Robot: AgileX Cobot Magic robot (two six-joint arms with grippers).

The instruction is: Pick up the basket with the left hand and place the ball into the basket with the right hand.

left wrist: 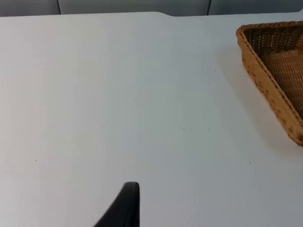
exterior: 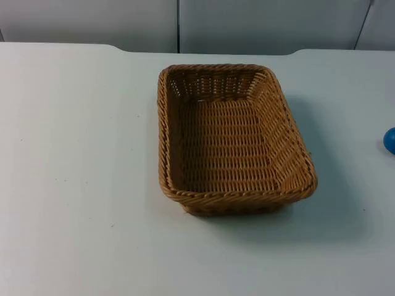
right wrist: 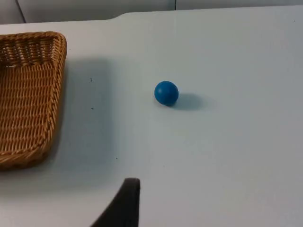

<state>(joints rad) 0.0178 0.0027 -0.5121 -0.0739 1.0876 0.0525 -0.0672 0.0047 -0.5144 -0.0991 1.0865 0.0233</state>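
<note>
- Wicker basket (exterior: 234,139) sits empty on white table (exterior: 74,185).
- Blue ball (right wrist: 166,92) lies right of basket, well apart.
- L gripper (left wrist: 124,208) and R gripper (right wrist: 124,204) above table beside basket; jaws: cannot tell.

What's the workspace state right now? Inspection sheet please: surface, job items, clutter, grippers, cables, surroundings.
Surface: white table top, bare around the items.
Basket: wicker basket stands upright mid-table, nothing inside it, not held.
Ball: blue ball rests on the table on the basket's right, apart from it; in the top view it sits at the edge.
Clutter: nothing seen.
Left gripper: a black fingertip over bare table, left of the basket, touching nothing.
Right gripper: a black fingertip short of the ball, touching nothing.
Cables: nothing seen.
Surroundings: grey partition wall behind the table.
</note>
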